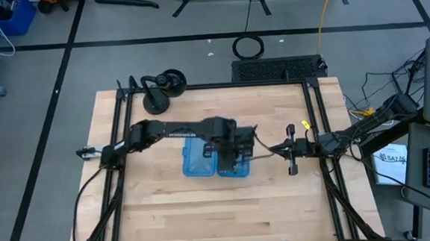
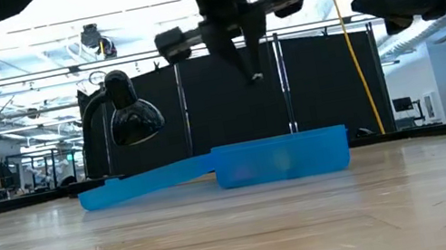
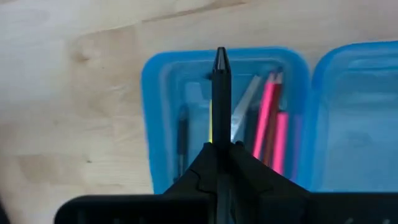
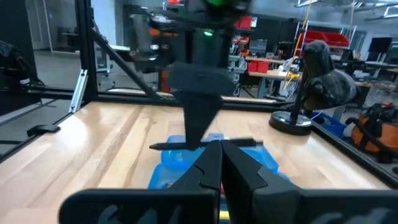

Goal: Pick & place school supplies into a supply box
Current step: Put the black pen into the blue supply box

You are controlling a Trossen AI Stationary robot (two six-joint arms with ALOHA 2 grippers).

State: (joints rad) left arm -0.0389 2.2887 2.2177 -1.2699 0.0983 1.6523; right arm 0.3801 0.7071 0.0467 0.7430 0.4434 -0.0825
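The left gripper [image 3: 219, 152] hung directly above the open supply box [image 1: 216, 161], its fingers clamped on a thin black pen [image 3: 220, 93] held level over the deeper half. Inside that half, seen from the left wrist, lay pink pencils [image 3: 268, 118], a yellow one, a dark one and what looked like a scissor blade. The other half [image 3: 357, 112] of the box lay flat beside it, apparently empty. The right gripper [image 1: 292, 155] waited just beside the box with its fingers together, holding nothing visible. No loose supplies showed on the wooden table [image 1: 168, 213], so this pen seemed to be the last item; only its release remained.
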